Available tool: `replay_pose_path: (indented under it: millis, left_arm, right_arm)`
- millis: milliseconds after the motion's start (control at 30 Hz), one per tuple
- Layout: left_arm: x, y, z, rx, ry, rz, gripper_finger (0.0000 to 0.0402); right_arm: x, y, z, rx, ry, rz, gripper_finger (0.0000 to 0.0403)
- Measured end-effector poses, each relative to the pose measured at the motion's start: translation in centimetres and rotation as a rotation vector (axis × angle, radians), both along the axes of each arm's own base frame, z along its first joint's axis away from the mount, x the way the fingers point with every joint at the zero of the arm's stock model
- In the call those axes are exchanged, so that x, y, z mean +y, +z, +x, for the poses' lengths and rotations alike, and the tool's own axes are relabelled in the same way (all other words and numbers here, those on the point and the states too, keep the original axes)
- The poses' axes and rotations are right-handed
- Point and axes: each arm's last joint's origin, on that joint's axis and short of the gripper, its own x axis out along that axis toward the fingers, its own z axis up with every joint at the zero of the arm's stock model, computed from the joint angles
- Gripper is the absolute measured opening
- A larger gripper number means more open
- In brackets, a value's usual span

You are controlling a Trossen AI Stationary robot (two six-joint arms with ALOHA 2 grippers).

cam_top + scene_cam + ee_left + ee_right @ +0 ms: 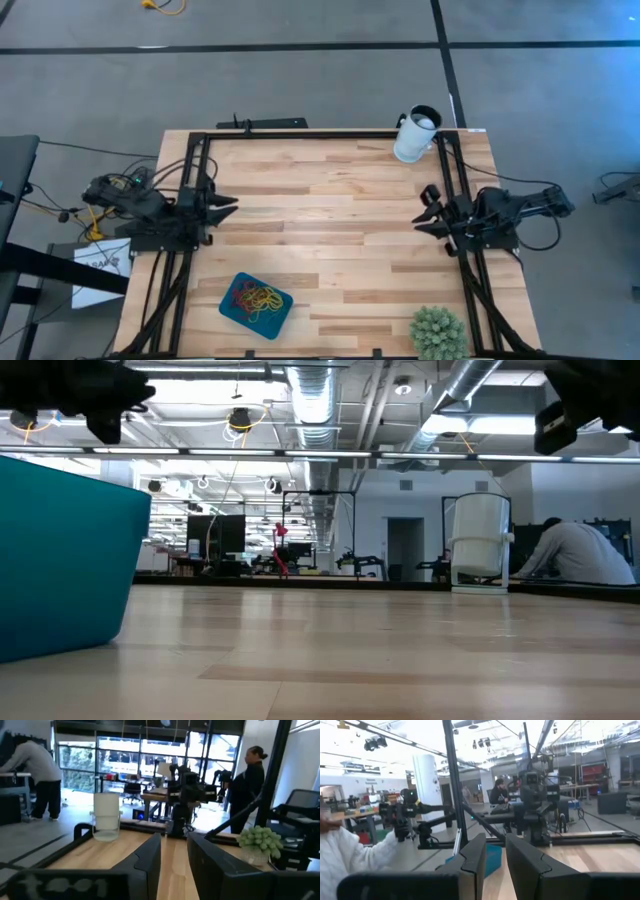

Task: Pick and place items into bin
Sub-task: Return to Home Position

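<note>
The teal bin (231,310) sits near the table's near edge, left of centre, and a tangle of red, yellow and green rubber bands (255,298) lies inside it. Its wall fills the left of the low view (60,560) and shows between the fingers in the right wrist view (493,858). I see no loose bands on the wood. My left gripper (228,207) (174,840) hovers open at the table's left side, farther back than the bin. My right gripper (430,208) (495,840) hovers open at the right side, facing the left one.
A white cup (415,135) (480,545) (106,817) stands at the far right corner. A spiky green plant (438,333) (260,840) sits at the near right corner. A black frame rail (300,135) borders the table. People (250,780) (575,555) are in the room beyond.
</note>
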Motion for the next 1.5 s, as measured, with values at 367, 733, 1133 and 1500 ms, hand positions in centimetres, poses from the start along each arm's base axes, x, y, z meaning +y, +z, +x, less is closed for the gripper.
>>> replay_pose_path:
  millis: [367,733,1133,1500]
  left_arm:
    - [-0.5,-0.6,-0.1,-0.019,-0.159,0.128,0.0085]
    - [-0.6,-0.7,0.0,-0.089,-0.178,0.182,0.0085]
    - [-0.6,-2.4,0.5,-0.125,-0.074,0.190,0.0085]
    - [-0.8,-4.2,0.9,0.029,-0.125,0.157,0.0085]
  right_arm:
    - [0.1,-0.9,0.2,-0.022,0.001,0.003,0.0070]
    - [0.0,-0.5,0.2,-0.062,-0.007,-0.020,0.0070]
    - [0.0,-0.5,0.1,-0.069,-0.013,-0.036,0.0070]
    - [0.1,-1.0,0.3,-0.010,-0.009,-0.033,0.0070]
